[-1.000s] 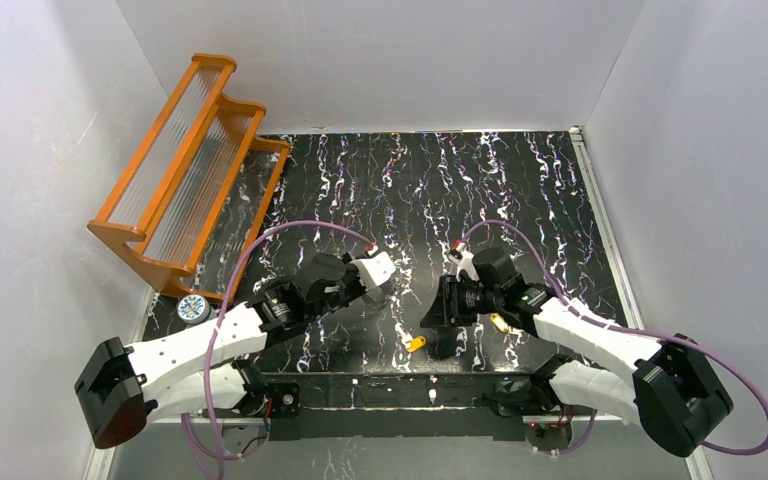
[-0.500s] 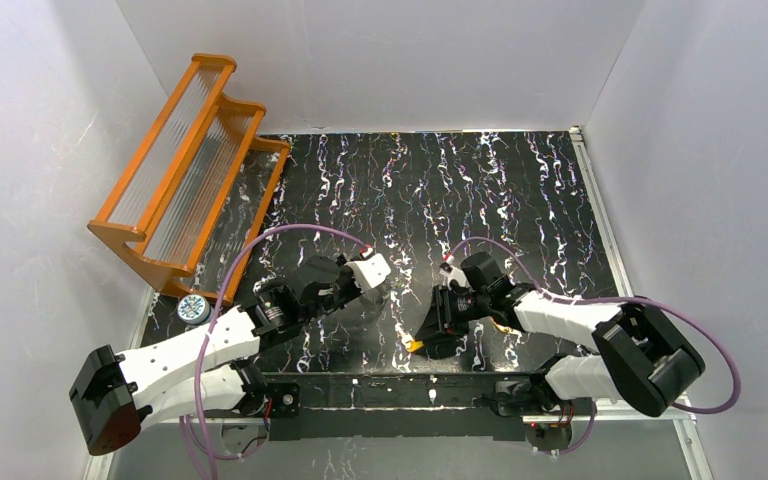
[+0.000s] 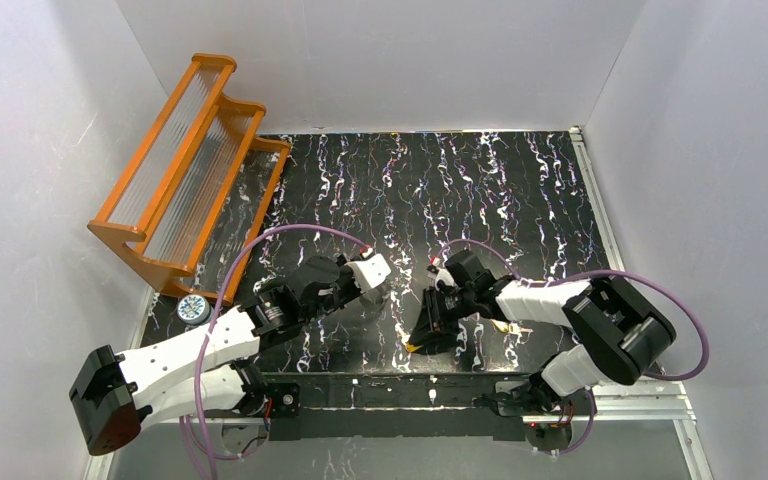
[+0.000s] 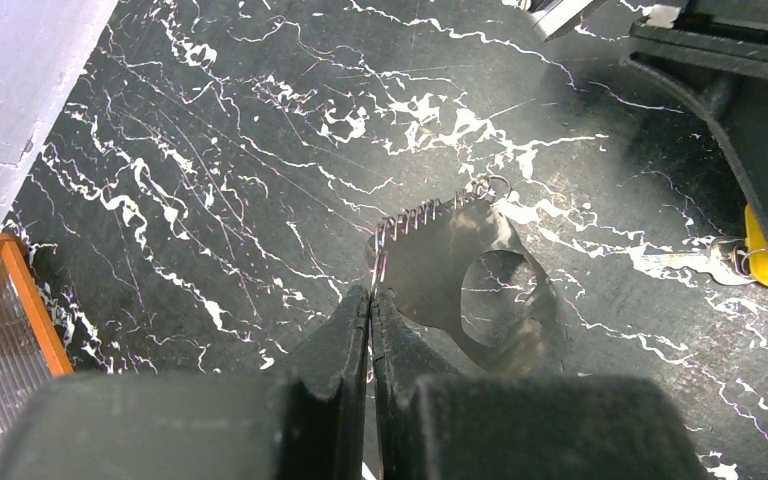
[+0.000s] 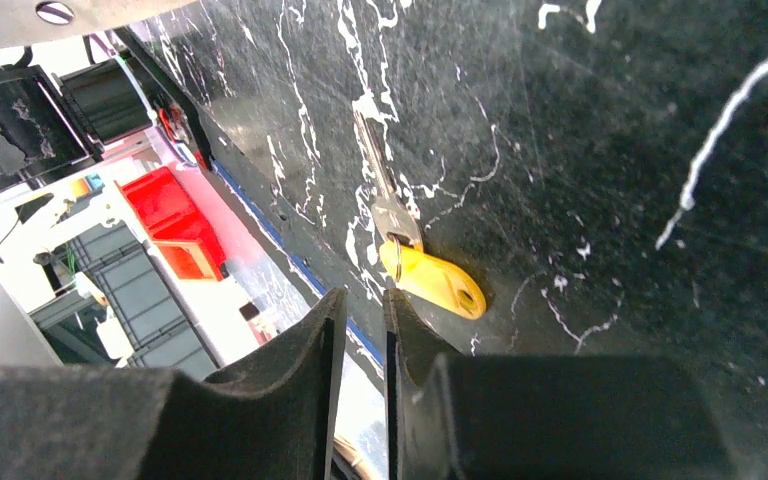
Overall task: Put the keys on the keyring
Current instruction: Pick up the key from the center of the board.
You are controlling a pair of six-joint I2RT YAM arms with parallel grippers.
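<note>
The left gripper (image 4: 371,298) is pinched tight on the thin whitish-grey wire keyring (image 4: 420,213), held over the black, white-veined tabletop (image 4: 210,150). Near it, the right gripper (image 5: 362,300) (jaws a narrow slit apart, nothing between them) is lowered beside a small yellow-headed, silver-bladed key (image 5: 428,283) lying flat just off its fingertip.

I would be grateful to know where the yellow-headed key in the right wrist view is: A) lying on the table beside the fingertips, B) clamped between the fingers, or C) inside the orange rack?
A: the yellow-headed key lies flat on the dark table, outside the narrow gap of the right gripper.
</note>
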